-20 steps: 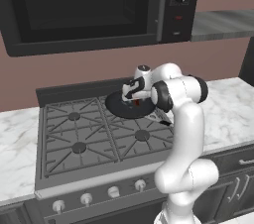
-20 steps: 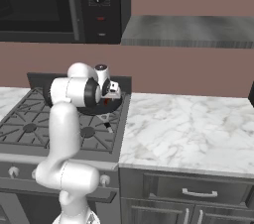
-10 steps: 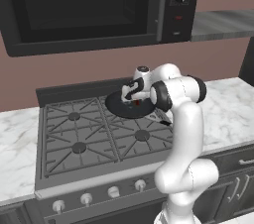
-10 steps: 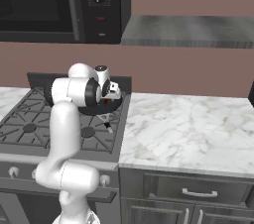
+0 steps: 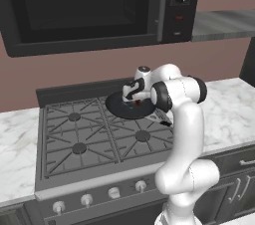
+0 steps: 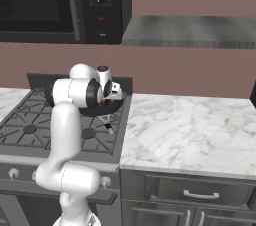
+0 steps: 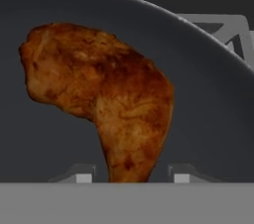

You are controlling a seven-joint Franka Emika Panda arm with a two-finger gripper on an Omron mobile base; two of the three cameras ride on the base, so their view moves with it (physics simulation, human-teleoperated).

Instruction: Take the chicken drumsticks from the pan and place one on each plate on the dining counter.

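item: chicken drumstick (image 7: pixel 106 94), lying in the pan (image 7: pixel 208 109), thin end sitting between the two fingertips (image 7: pixel 83 177) of the gripper (image 7: pixel 131 178), whose hold i cannot tell; status: one drumstick already out of the pan, only this last delivery remaining.

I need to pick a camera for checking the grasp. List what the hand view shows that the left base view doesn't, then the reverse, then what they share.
Hand view: one chicken drumstick up close, plump end upper left, thin end running down between the finger tips of the end effector, which stand clear of it on both sides.
Left base view: the stove with four burners and front knobs, the microwave above, marble worktop alongside, and the arm bent over the rear right burner.
Both: the black pan.
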